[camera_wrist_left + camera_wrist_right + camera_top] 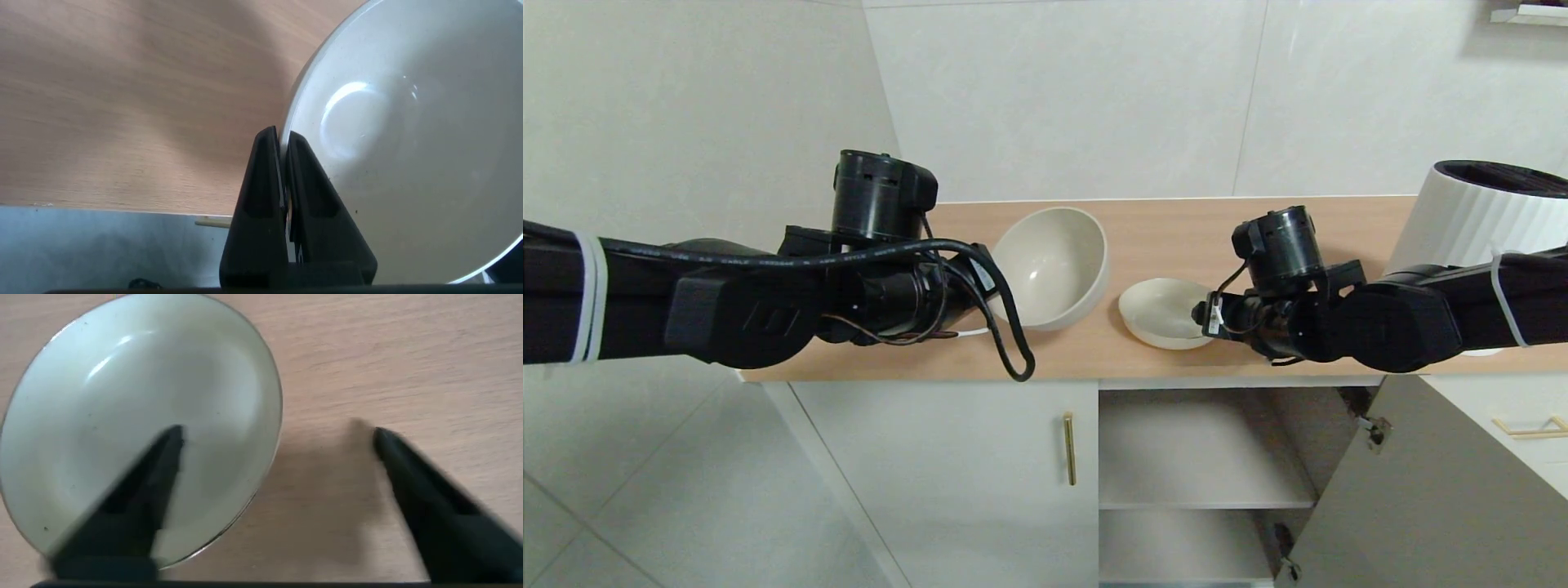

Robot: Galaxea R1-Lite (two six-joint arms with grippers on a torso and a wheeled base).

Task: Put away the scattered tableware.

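So the bowl (1054, 263) is glazed ceramic by the look of it: stiff, kinda heavy for a rim pinch, slick, and it'll chip if it gets knocked. It's at the left end of the worktop (1176, 233), near the front edge, tipped up so its mouth faces out toward the front. I can't tell if its base is touching the wood or just clear of it. The rim is really the only place to grab it, and that's what's going on: the left gripper (283, 140) has its fingers pressed together on the rim, one inside and one outside. With that much bowl hanging off a thin pinch, I'd guess it wants to swing or slip, so go slow.

The dish (1161, 314) sits flat just beside the bowl, also by the front edge. It's shallow, light, same glossy finish, again a rim job. The right gripper (276, 437) is spread wide and straddles its rim, one finger over the inside and the other over bare wood, not squeezing anything yet.

Both arms come in low and level from the sides. The cabinet (1201, 457) under the dish stands open, and a white ribbed container (1486, 212) is at the right end.
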